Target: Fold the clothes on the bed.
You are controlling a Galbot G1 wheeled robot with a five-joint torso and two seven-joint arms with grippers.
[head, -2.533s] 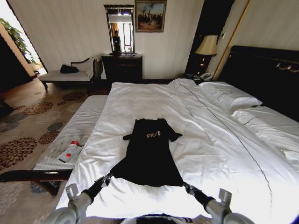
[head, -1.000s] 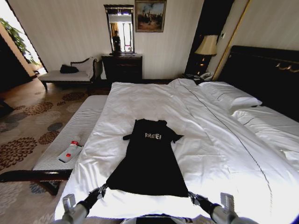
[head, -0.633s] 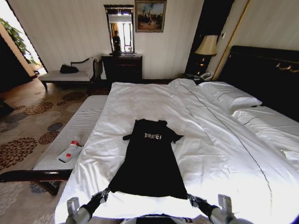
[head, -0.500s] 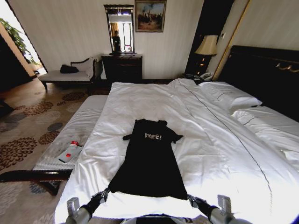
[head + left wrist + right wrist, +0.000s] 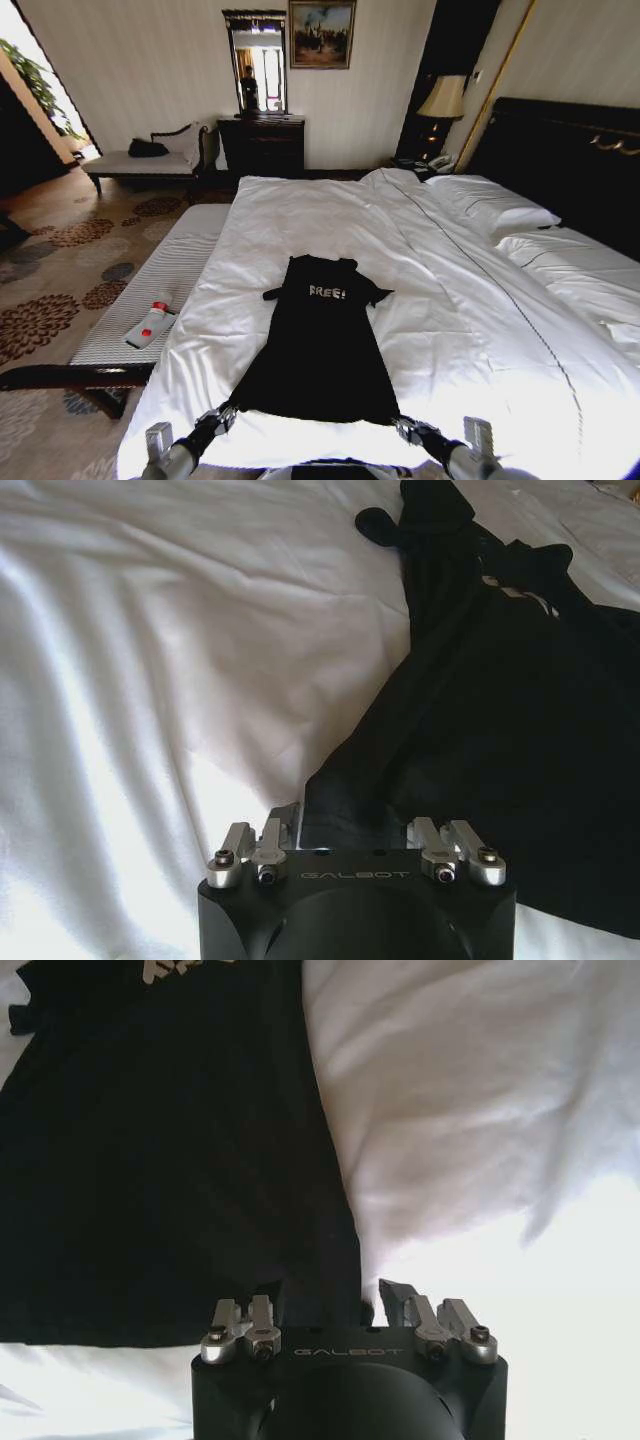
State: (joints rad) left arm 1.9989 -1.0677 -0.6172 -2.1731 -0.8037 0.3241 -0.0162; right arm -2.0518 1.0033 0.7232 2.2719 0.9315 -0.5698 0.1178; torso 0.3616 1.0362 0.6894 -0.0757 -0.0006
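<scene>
White sheets cover the large double bed point(image 5: 330, 220), and on them a black T-shirt point(image 5: 320, 340) lies face up, stretched lengthwise with its collar toward the far side and its hem at the near edge — white lettering point(image 5: 327, 292) shows across the chest, and the short sleeves stick out to either side. At the hem's two corners the robot's arms meet the cloth: the left gripper point(image 5: 222, 415) is opening to release the left hem corner, its fingers apart at the black fabric in the left wrist view point(image 5: 345, 825), and the right gripper point(image 5: 403, 430) is opening to release the right hem corner point(image 5: 320, 1305). Beside the bed on the robot's left stands a grey striped bench point(image 5: 160, 285) carrying a small white bottle with a red cap point(image 5: 150, 324). Pillows point(image 5: 490, 208) lie against the dark headboard point(image 5: 560, 160).
</scene>
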